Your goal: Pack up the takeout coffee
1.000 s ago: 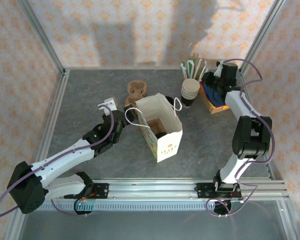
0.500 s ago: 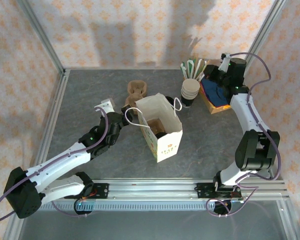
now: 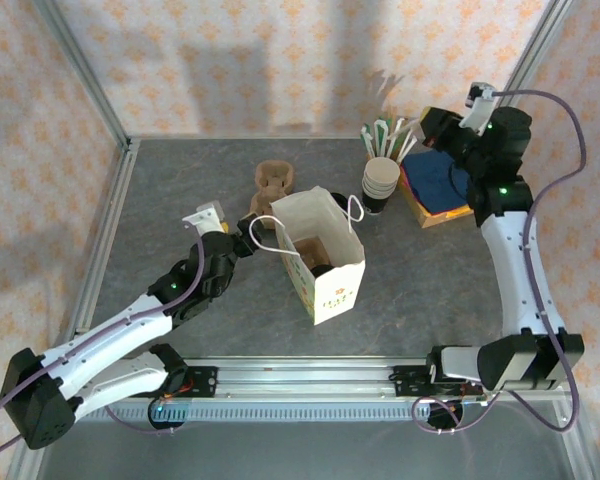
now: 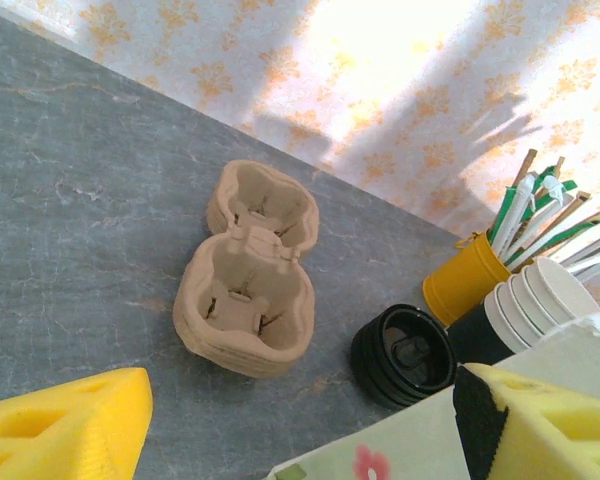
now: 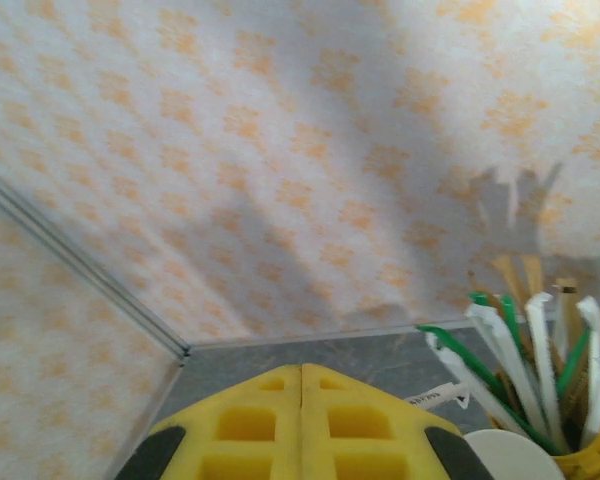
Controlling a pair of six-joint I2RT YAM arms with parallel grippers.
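- The yellow-fingered left gripper [image 4: 300,430] stood with its jaws apart, just beside the white paper bag [image 3: 330,290]
- The small dark paper cup with a black round lid [image 3: 321,268] sat inside that bag
- The right gripper [image 5: 301,405] was pressed together on a white-wrapped straw, near the patterned back wall [image 5: 280,150]

Left arm [image 3: 130,320] stretched out low and forward, my left gripper [image 4: 300,430] at its tip, fingers [image 4: 60,425] spread wide. Right arm [image 3: 515,260] reared up tall on the far right, my right gripper [image 5: 300,420] pressed fully together, aimed slightly upward, I think.
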